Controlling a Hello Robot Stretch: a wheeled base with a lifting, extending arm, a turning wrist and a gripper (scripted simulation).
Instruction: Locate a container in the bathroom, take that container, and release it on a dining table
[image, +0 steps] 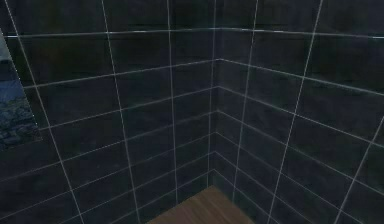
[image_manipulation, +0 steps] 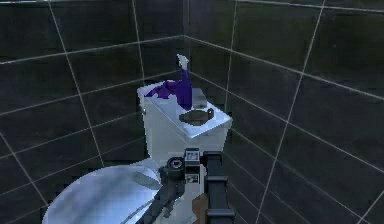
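Nearest, the arm (image_manipulation: 215, 203) rises from the bottom edge with the gripper (image_manipulation: 166, 190) at its far end, low against the toilet bowl (image_manipulation: 95, 195). How its jaws stand cannot be told, nor whether it holds anything. Beyond it is the white tank (image_manipulation: 170, 132); on its lid stands a purple thing (image_manipulation: 176, 88), probably the container, with a dark round thing (image_manipulation: 198, 115) just right of it. Dark tiled wall (image_manipulation: 300, 90) closes in behind. Ahead, the wall corner (image: 215, 100) meets a strip of wood floor (image: 205, 208). The risk I judge: a reach from this low could strike the tank front or nudge the purple thing off the narrow lid.
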